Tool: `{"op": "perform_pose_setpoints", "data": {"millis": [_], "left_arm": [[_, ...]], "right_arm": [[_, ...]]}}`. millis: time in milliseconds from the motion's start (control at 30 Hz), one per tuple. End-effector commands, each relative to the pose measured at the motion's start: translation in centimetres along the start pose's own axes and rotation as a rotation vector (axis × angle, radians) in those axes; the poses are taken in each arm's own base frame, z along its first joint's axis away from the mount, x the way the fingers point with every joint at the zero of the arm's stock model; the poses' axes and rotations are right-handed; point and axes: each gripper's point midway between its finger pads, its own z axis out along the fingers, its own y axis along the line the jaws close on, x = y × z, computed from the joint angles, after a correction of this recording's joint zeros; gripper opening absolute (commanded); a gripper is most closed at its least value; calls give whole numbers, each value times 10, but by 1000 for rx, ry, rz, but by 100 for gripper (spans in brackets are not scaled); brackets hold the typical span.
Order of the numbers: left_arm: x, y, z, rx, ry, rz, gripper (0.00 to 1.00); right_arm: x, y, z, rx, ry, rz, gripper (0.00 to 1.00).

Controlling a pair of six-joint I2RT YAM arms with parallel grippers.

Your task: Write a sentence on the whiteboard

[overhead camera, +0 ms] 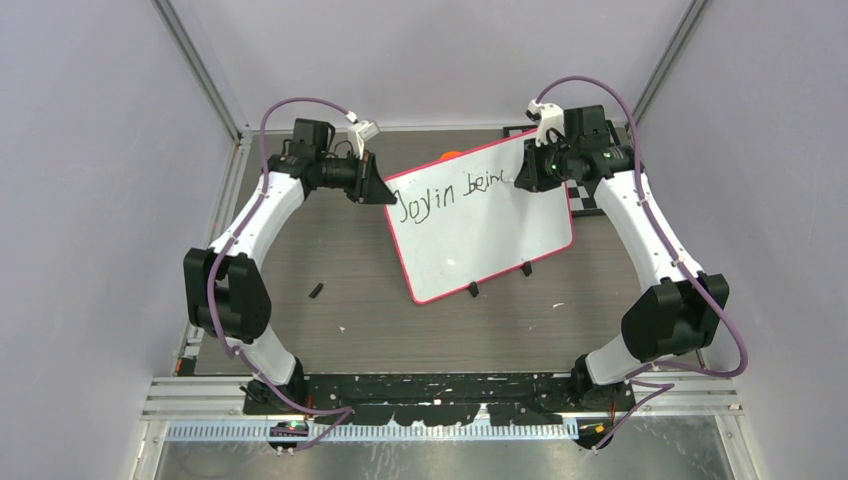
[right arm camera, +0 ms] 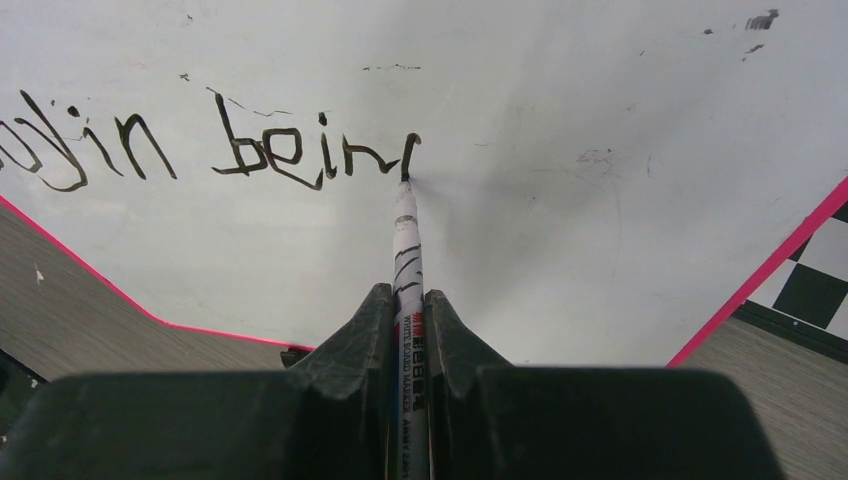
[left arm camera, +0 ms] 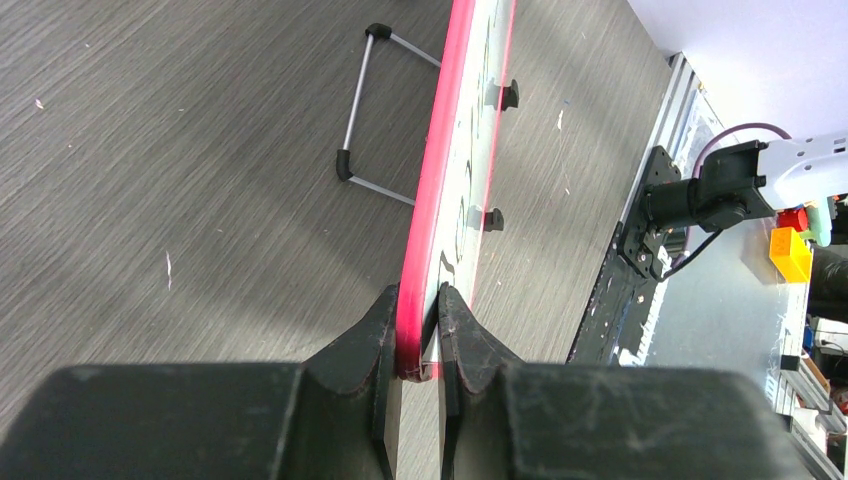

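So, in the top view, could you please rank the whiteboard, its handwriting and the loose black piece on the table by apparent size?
Largest to smallest:
1. whiteboard
2. handwriting
3. loose black piece, clearly the smallest

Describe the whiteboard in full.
The whiteboard is a flat, glossy white panel with rounded corners and a thin pink-red rim, two black clips on its near edge and a wire stand at its back. It sits askew on the grey table. The left gripper pinches its rim; the marker in the right gripper touches its face beside the sentence "Joyin bein".
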Motion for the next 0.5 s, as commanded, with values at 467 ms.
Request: {"op": "perform_pose_setpoints", "data": {"millis": [467], "left_arm": [[4, 6, 4, -50, 13, 81, 0]], "right_arm": [[-42, -12, -9, 54, -100, -34, 0]]}}
